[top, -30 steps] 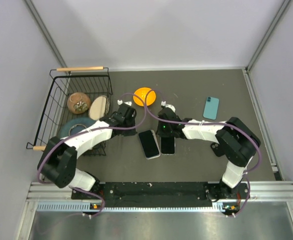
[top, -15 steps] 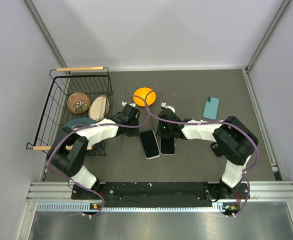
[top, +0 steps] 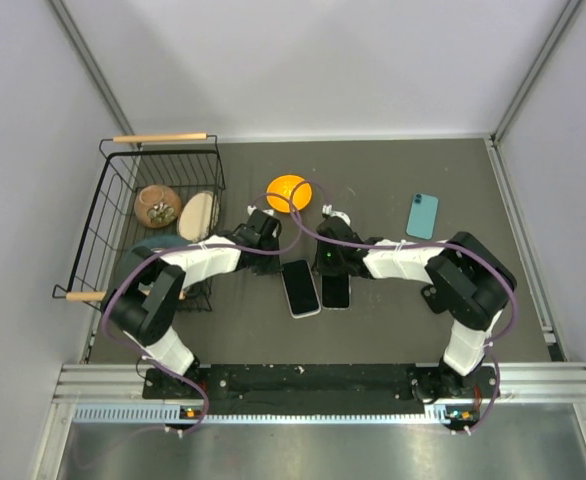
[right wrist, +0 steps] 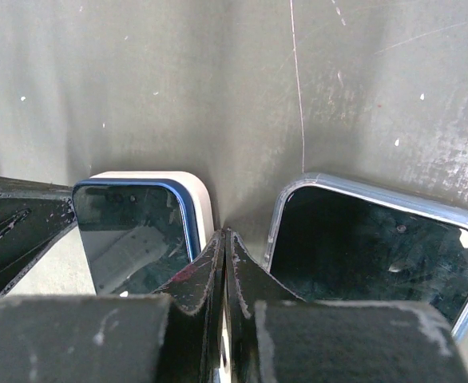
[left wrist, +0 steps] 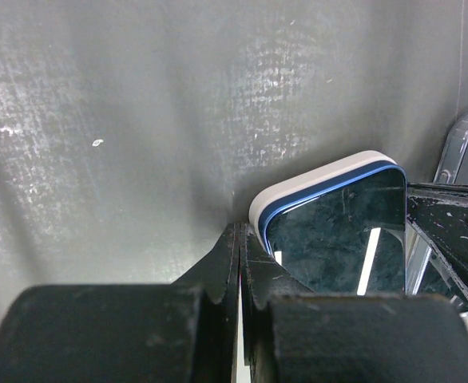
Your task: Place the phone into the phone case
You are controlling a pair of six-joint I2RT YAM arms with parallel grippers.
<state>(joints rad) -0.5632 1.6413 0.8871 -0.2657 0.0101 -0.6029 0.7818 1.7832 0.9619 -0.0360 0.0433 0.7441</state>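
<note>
The dark matte tabletop (top: pixel 393 320) is faintly scuffed and carries everything. Far left sits a black wire basket (top: pixel 113 180). Near centre, 2 handsets lie side by side. The left one is the phone (right wrist: pixel 378 247), face up, its glass glossy black. The phone case (right wrist: pixel 362 190) shows as a soft beige, rounded rim wrapped around its far corners, so I judge the phone is lying in the shell. I can't tell whether every edge has snapped home. The phone is the white-rimmed one (right wrist: pixel 138 231) with a blue band under a soft beige edge, and that one is my job.

My right end effector (right wrist: pixel 224 233) has its fingers pressed together with nothing held, tips down in the gap between the 2 handsets. My left end effector (left wrist: pixel 240 227) is likewise closed and empty, just beside the white-rimmed phone's corner.

On handling, the phone reads as rigid, dense and slick, with a face that would scratch. I'd take it by the long edges. The case looks thin, light and springy and is likely to skate, so I'd press at its corners.
</note>
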